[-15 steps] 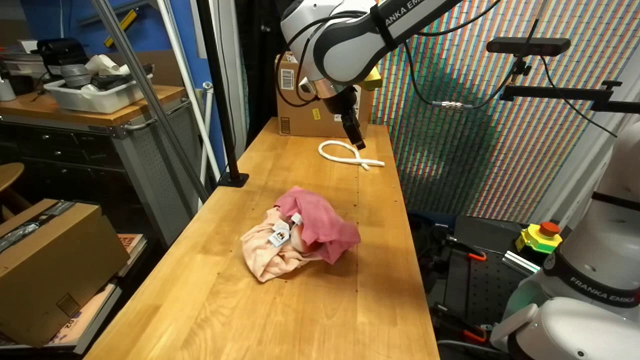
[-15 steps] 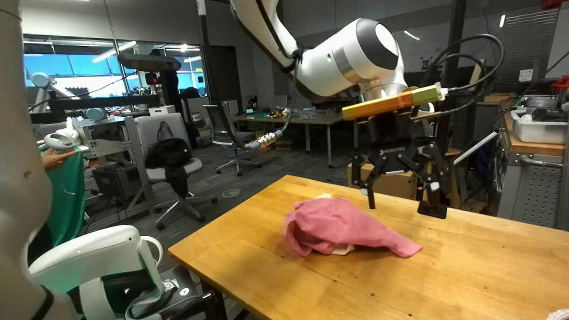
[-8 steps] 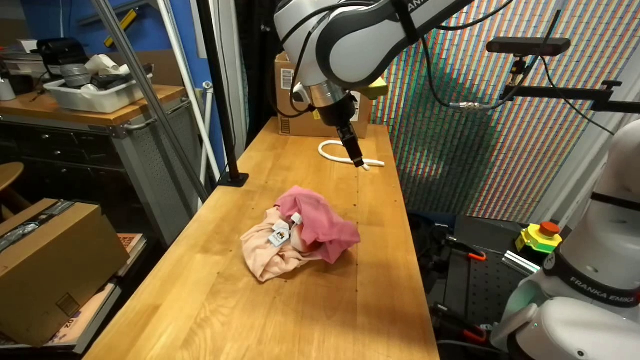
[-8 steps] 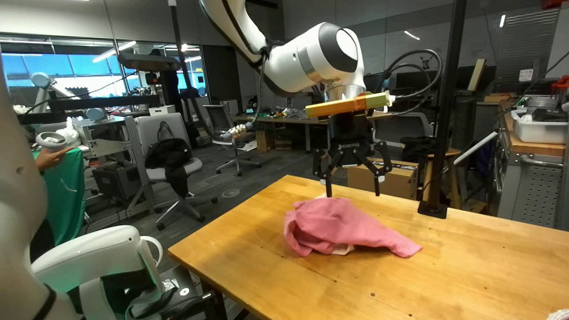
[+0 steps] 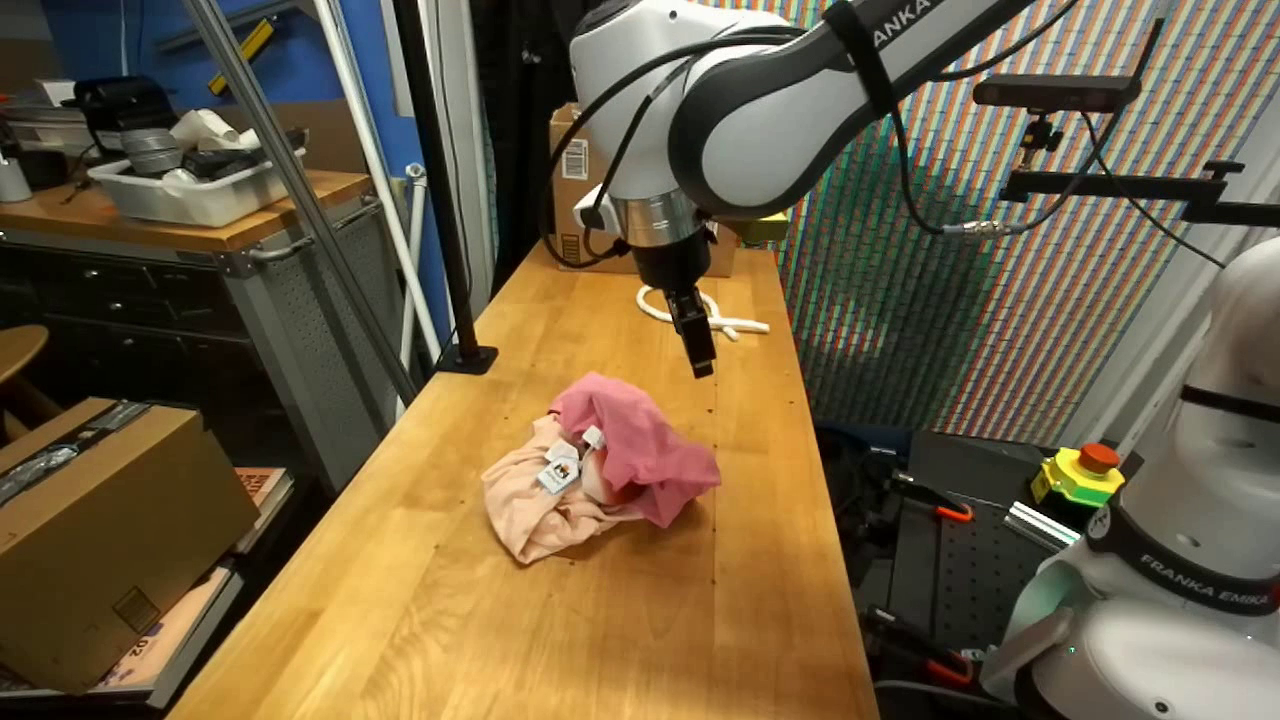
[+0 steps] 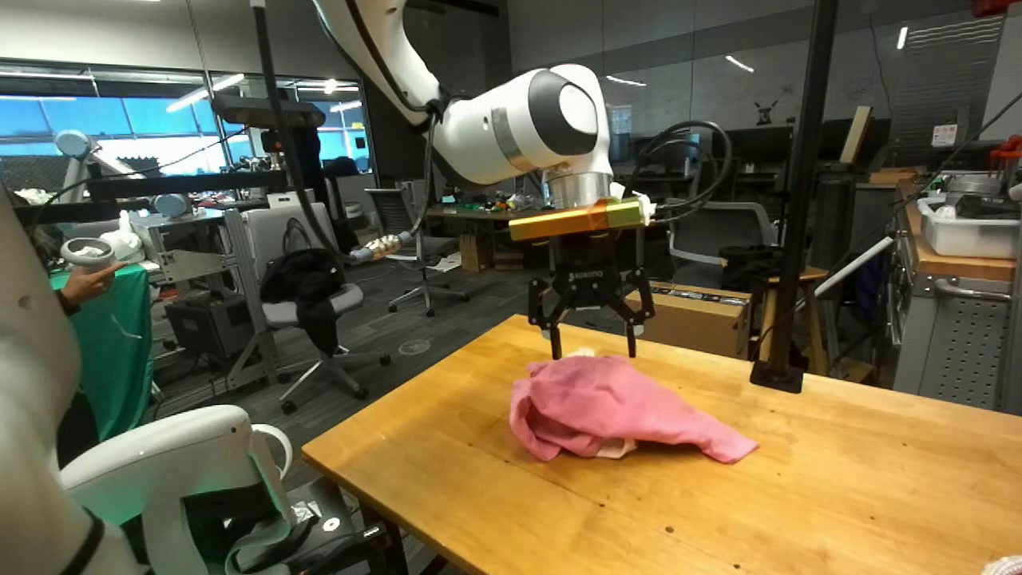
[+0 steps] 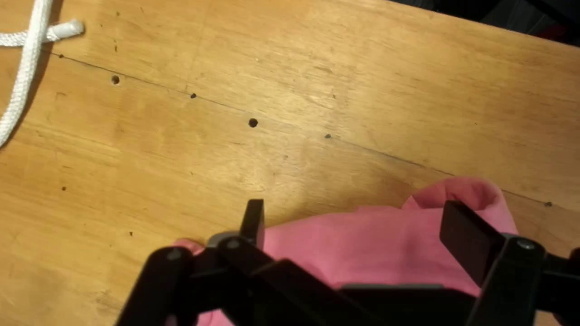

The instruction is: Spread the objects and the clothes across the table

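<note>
Black gripper (image 6: 594, 353): jaws spread wide, fingers (image 7: 469, 240) pointing down over wooden table (image 5: 600, 640). Wrist view has pink cloth (image 7: 376, 244) beyond them, seen thru gap. In an exterior view cloth's near tips but apart, crumpled approx. mid-table, partly over cream cloth (image 5: 530, 505), both touching. White item (image 5: 627, 493) shows betw. them, mostly hidden, can't ID. White tag (image 5: 558, 472) w/ small print sits on cream. White cord (image 5: 750, 327) lies in loose loop w/ ends crossing, farther along table, well apart from cloths. Cardboard box (image 5: 722, 260) stands at table's far end, near cord. Black pole (image 5: 433, 150) rises from table edge. Grey workbench (image 5: 280, 330) w/ white bin (image 5: 225, 205) stands off to table's side.
</note>
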Motion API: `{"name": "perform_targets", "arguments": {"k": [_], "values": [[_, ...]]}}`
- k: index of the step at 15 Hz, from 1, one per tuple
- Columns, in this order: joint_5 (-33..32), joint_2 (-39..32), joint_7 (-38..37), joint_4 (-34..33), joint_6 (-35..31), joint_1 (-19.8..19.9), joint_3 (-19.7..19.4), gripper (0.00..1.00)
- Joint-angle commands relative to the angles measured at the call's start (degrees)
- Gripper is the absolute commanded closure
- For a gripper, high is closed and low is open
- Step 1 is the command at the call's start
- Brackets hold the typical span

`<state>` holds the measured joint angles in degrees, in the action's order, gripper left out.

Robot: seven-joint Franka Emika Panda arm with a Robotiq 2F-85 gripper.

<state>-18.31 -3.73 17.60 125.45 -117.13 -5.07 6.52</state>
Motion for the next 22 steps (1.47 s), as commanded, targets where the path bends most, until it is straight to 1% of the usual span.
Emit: {"name": "perform_targets", "arguments": {"k": [1,7,14,20,22], "values": [[1.5,2.7,-2.8,5.0,-5.6,-1.4,0.9,0.00],[2.8,2.1,-4.0,8.4,-12.1,-3.4,2.6,0.00],[9.7,1.8,-0.8,10.4,-17.9,-4.7,4.3,0.00],[13.7,0.8,2.6,11.6,-21.6,-5.0,5.1,0.00],[14.1,0.3,3.4,12.1,-23.0,-4.8,4.9,0.00]]}}
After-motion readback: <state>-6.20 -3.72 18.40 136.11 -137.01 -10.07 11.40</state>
